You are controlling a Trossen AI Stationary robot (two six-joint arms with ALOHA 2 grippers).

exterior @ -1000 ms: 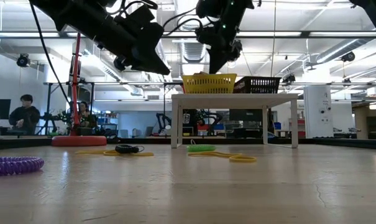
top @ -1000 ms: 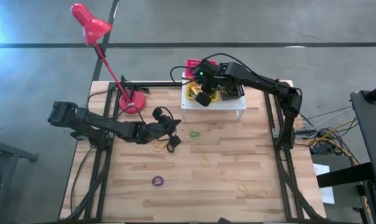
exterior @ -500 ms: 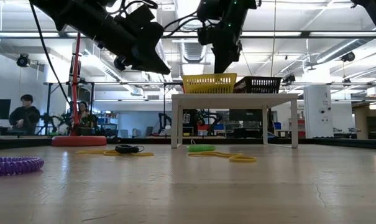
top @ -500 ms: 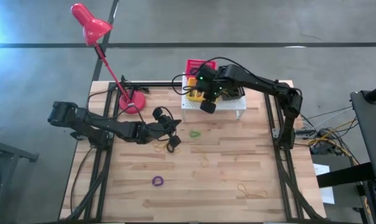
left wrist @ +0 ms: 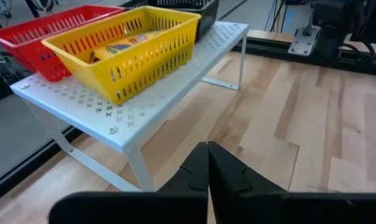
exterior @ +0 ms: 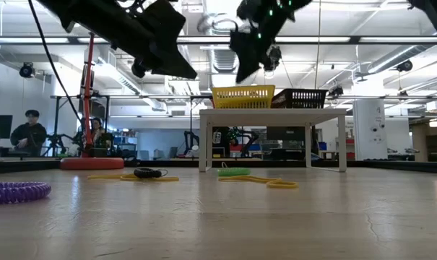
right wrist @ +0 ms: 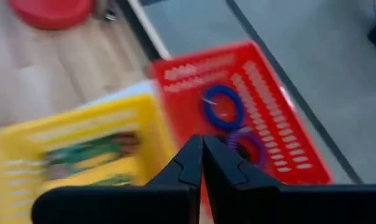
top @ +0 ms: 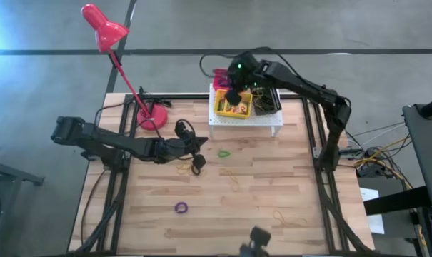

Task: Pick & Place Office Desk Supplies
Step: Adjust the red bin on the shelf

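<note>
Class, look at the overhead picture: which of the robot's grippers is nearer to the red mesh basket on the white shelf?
The right. The right gripper hangs shut beside the red mesh basket on the white perforated shelf; the left gripper waits shut over the wooden table, well away.

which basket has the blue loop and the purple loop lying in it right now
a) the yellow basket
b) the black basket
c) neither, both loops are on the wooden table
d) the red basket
d: the right wrist view shows the blue loop and the purple loop lying inside the red basket, while the yellow basket beside it holds flat yellow-and-green boxes instead.
</note>
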